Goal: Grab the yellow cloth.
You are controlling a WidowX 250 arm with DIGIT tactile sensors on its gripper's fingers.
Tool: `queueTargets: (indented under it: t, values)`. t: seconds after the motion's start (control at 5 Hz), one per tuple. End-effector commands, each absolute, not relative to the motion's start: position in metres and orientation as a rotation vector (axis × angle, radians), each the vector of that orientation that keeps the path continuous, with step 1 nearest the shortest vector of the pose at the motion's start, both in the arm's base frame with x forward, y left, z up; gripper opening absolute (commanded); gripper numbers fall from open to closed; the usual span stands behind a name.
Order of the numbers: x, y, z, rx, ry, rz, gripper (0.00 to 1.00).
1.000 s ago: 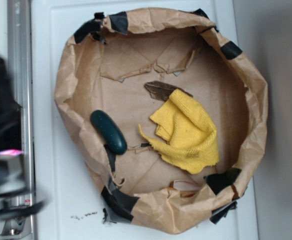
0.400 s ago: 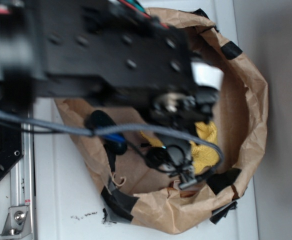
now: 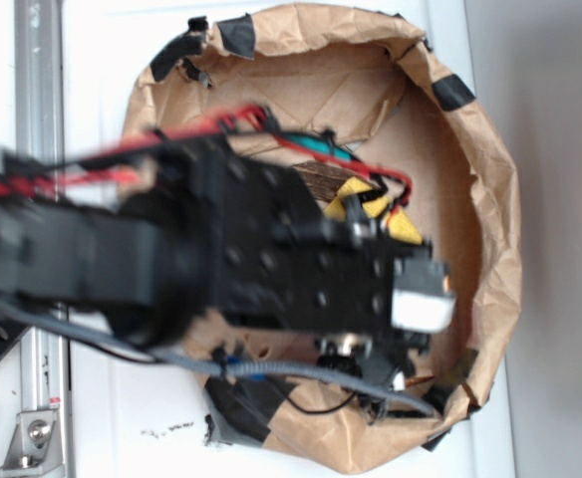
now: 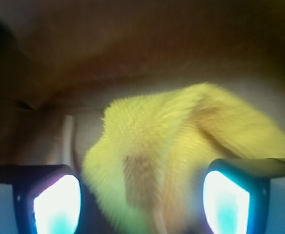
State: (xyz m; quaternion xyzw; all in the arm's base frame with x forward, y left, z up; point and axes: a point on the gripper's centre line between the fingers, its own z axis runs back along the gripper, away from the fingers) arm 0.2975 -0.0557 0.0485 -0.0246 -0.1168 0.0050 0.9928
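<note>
While the arm hangs over the paper nest, nothing is gripped yet.
cloth: yellow cloth (image 4: 167, 151) lies on the brown paper (image 3: 440, 169), directly between the fingers (image 4: 54, 202)
jaws: spread open, straddling the cloth
left: lower, close, lift
in the way: nothing seen; arm (image 3: 171, 249) hides most of the nest in the exterior view

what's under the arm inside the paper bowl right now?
Only bits of the yellow cloth and a dark brown scrap peek out past the arm. Much of the bowl floor is covered. In the wrist view the cloth sits between the open gripper fingers.
</note>
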Motion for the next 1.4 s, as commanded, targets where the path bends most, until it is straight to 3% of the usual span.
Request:
queueTargets:
  t: [0.0,0.2,0.6,0.8,1.0,1.2]
  values:
    - [0.297,-0.046,0.051,0.021,-0.275,-0.015,0.0]
    - [0.289,-0.039,0.084,0.018,-0.309,-0.02,0.0]
    - [0.257,-0.01,0.182,-0.001,-0.389,0.018,0.0]
    - [0.254,-0.011,0.213,0.194,-0.316,-0.076,0.0]
    - [0.253,-0.005,0.223,0.23,-0.22,-0.12,0.0]
    - [0.26,-0.007,0.213,0.28,-0.156,-0.101,0.0]
